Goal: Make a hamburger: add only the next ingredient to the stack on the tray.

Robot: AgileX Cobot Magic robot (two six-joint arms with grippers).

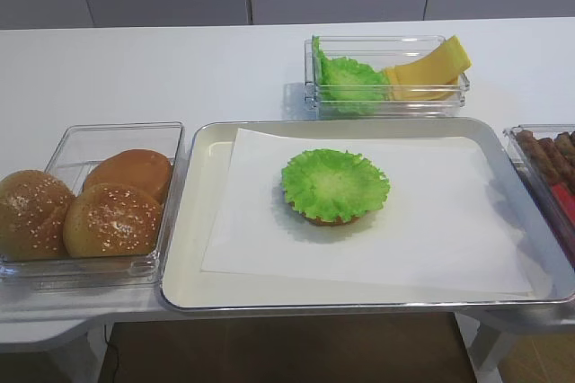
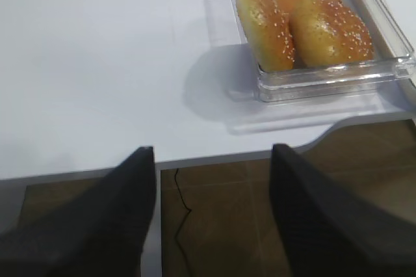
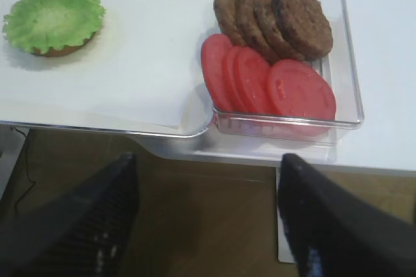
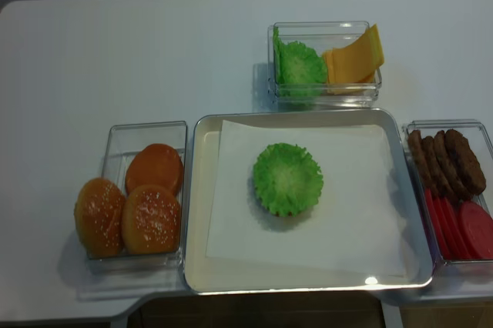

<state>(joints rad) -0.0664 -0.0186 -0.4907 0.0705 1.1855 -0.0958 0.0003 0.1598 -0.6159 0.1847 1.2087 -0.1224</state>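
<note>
A ruffled green lettuce leaf (image 1: 335,183) lies flat on the bun half (image 1: 333,219), whose brown rim peeks out beneath it, in the middle of the paper-lined silver tray (image 1: 205,221). The right wrist view shows the same leaf (image 3: 53,18) at the far left. More lettuce (image 1: 346,82) stands in the back box. My right gripper (image 3: 208,160) hangs open and empty over the floor, in front of the table edge, below the tomato box. My left gripper (image 2: 213,150) is likewise open and empty, off the front edge near the bun box. Neither gripper shows in the high views.
A clear box of sesame buns (image 1: 90,203) sits left of the tray. Yellow cheese slices (image 1: 431,68) share the back box with the lettuce. To the right, a clear box holds patties (image 3: 286,17) and tomato slices (image 3: 286,88).
</note>
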